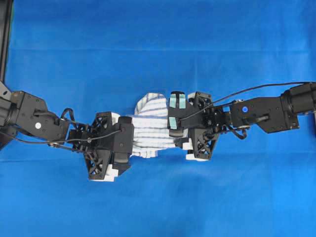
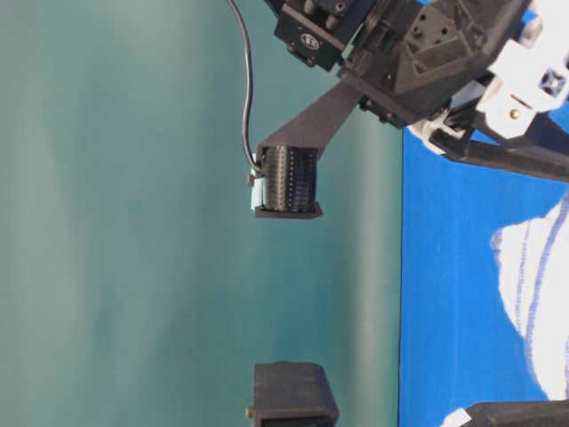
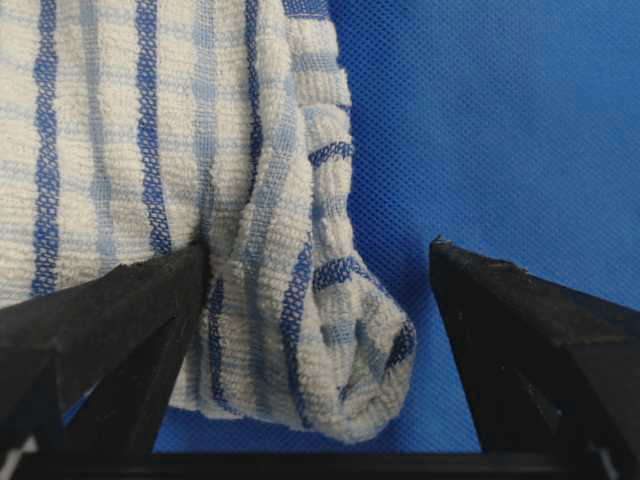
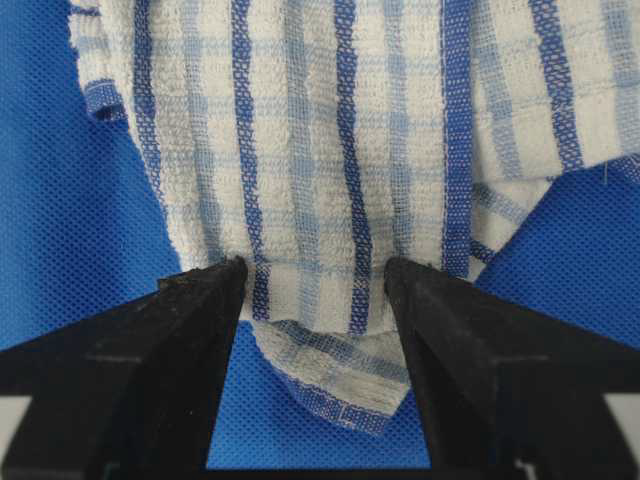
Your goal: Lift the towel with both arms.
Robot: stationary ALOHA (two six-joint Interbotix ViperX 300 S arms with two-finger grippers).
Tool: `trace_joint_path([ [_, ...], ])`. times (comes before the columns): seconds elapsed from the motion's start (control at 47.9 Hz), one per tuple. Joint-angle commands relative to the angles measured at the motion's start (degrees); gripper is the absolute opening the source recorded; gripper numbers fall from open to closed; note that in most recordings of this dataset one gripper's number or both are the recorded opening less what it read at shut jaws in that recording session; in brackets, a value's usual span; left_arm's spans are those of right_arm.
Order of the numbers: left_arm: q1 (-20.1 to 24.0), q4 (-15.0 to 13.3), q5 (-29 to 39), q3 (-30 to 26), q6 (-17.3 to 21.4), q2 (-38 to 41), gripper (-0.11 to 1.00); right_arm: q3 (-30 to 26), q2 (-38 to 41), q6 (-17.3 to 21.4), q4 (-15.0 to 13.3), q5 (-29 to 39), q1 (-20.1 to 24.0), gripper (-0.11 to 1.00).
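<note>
My left gripper [image 3: 320, 270] is standing wide around the towel [image 1: 148, 131]'s rolled corner, and my right gripper [image 4: 315, 275] is spreading over its opposite hem. The towel is lying mid-bench on the blue cloth [image 1: 158, 44]. Closing shallow, I am risking pinching one fold only, so an end slips free.

Overhead looks down; 2 wrist views closely share the towel [image 1: 148, 129].
</note>
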Motion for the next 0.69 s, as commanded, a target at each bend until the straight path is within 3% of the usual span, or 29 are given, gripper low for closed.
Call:
trace_joint_path([
  [0.0, 0.3, -0.2, -0.1, -0.4, -0.1, -0.3, 0.87, -0.7, -0.7, 0.0, 0.1, -0.9, 0.1, 0.61],
  [0.125, 0.4, -0.2, 0.3, -0.4, -0.1, -0.4, 0.79, -0.8, -0.7, 0.0, 0.1, -2.0, 0.1, 0.43],
  [0.272, 0.5, -0.2, 1.2, -0.4, 0.0, -0.4, 0.41, -0.9, -0.8, 0.0, 0.1, -1.8, 0.2, 0.04],
  [0.334, 0.6, -0.2, 1.7, -0.4, 0.0, -0.6, 0.22, -0.9, -0.9, 0.0, 0.1, -1.7, 0.1, 0.04],
  [0.397, 0.9, -0.2, 2.3, -0.4, 0.0, -0.9, 0.1, -0.9, -1.1, 0.0, 0.2, -1.7, 0.1, 0.04],
  [0.669, 1.5, -0.2, 7.2, -1.1, 0.0, -5.3, 0.09, -0.9, -4.7, 0.1, 1.2, -0.8, 0.1, 0.04],
])
